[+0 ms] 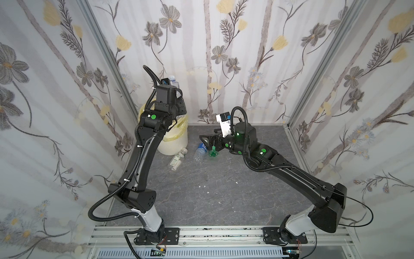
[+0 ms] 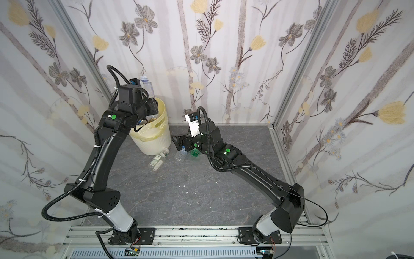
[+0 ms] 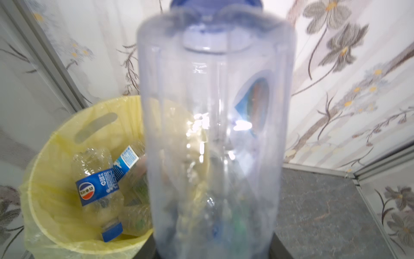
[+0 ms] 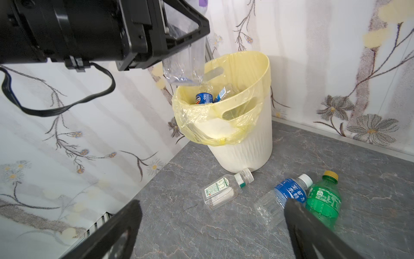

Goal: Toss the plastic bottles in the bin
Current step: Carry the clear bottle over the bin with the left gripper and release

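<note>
Well, my left gripper [image 4: 174,44] is clamped on a clear bottle [image 3: 212,134] above the rim of the bin [image 4: 242,143]. Released off-centre, I judge it could clip the rim and bounce out. My right gripper [image 4: 211,215] hangs with jaws wide apart over three bottles [image 4: 289,192] lying near the bin.

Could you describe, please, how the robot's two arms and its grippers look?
The left arm and right arm are black, rounded shells with white base links, round green stickers at the joints and black corrugated cables looping beside them. The right gripper has two flat black fingers.
</note>
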`<state>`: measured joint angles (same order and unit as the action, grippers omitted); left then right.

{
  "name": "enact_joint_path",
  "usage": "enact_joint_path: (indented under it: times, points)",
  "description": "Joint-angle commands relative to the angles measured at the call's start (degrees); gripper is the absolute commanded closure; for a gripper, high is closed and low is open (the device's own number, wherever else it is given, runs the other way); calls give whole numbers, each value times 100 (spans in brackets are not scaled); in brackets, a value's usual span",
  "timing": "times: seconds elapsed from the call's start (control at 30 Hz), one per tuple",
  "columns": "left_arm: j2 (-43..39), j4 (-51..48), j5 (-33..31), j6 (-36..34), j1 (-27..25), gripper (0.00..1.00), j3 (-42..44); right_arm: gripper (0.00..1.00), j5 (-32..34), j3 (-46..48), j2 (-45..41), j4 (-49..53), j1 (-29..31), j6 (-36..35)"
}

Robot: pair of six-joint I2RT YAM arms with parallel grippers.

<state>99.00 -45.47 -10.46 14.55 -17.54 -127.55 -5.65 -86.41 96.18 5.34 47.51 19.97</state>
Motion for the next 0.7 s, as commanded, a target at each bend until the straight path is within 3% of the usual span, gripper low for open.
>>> enact_joint_path:
  times: [0.0,0.3,0.47,0.67]
  points:
    - [217,-5,-10,-11,198,51,-545,0,-137,-359,190,13,4,-97]
    - [673,139,-50,-74,690,51,-1990,0,-213,-991,572,132,2,-142]
    - [739,541,-130,-78,792,51,-2230,0,-258,-992,707,147,4,-142]
    - [1102,609,255,148,1007,51,-2072,0,-356,-1040,854,125,-242,-107]
